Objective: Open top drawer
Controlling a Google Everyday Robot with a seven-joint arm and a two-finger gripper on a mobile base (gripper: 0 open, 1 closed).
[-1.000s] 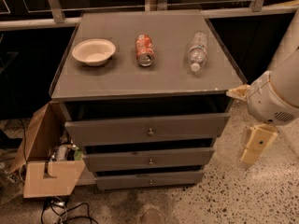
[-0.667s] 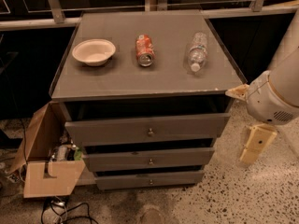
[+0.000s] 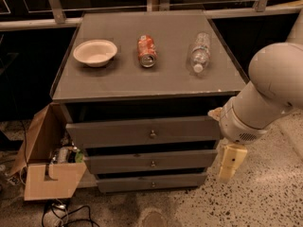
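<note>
The tool (image 3: 232, 163) hangs low beyond the right-hand end of the top drawer (image 3: 113, 132), which sits just under the surface (image 3: 142, 82); its fingers are spread wide, so I'd call this the approach, needing a swing across to the knob (image 3: 152, 134).

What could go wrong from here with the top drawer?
1. The gripper hangs off to the right, level with the middle drawer, away from the knob of the top drawer. The similar knobs below invite grabbing the wrong one.
2. That knob is small and round, so a grip may slip.
3. The can and bottle lie on their sides on the cabinet top; a jerk could roll them.
</note>
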